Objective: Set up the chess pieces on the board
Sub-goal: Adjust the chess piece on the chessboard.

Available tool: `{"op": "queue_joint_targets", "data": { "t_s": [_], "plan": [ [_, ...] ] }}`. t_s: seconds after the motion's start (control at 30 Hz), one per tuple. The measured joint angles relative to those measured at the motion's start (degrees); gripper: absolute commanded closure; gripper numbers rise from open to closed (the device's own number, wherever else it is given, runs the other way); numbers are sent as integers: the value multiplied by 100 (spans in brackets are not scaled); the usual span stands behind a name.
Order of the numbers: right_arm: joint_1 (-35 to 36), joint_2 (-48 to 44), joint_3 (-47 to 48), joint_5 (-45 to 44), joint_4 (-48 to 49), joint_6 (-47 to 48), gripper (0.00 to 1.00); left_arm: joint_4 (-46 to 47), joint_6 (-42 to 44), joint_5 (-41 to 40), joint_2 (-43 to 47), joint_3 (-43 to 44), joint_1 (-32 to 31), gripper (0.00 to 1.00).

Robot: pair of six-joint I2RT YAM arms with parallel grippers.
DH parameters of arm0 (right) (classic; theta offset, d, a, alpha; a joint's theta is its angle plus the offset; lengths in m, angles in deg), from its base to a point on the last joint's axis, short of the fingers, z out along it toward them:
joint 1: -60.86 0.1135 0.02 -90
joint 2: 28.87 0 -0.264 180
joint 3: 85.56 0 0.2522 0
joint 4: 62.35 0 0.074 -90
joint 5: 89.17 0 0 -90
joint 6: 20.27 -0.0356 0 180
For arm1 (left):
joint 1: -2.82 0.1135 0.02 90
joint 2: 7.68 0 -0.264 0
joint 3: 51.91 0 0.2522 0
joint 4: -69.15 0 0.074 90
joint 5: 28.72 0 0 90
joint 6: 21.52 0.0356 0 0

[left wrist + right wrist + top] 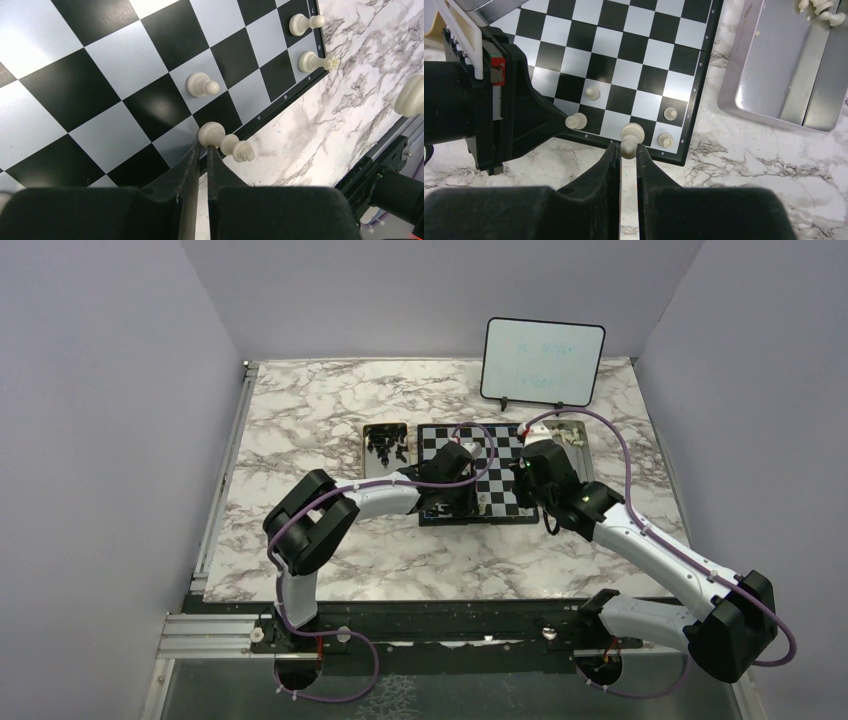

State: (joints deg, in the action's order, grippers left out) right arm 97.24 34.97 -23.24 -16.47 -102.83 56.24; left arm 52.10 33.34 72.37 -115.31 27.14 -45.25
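Observation:
The board (497,462) lies mid-table. In the left wrist view, my left gripper (203,148) is shut to a thin slit. Its tips sit against the base of a tall white piece (216,134) that stands in the board's (125,60) edge row. My right gripper (628,146) is shut on the head of another white piece (630,134) over the board's (624,45) near edge row. White pawns (593,93) (670,113) and a rook (665,140) stand near that corner. They also show in the left wrist view as a pawn (202,85), a pawn (304,23) and a rook (315,62).
A metal tray (385,445) with black pieces lies left of the board. A metal tray (774,75) with a few white pieces (821,10) lies to its right. A whiteboard (543,362) stands behind. The two grippers are close together at the board's near edge.

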Motion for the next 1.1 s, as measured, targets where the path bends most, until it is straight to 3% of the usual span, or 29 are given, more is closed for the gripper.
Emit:
{"op": "queue_joint_targets", "data": {
  "t_s": [0.97, 1.1],
  "plan": [
    [0, -11, -31, 11, 2, 0, 91, 101, -2, 42, -136, 160, -70, 88],
    [0, -96, -35, 227, 52, 4, 91, 68, -2, -11, -76, 118, -70, 80]
  ]
}}
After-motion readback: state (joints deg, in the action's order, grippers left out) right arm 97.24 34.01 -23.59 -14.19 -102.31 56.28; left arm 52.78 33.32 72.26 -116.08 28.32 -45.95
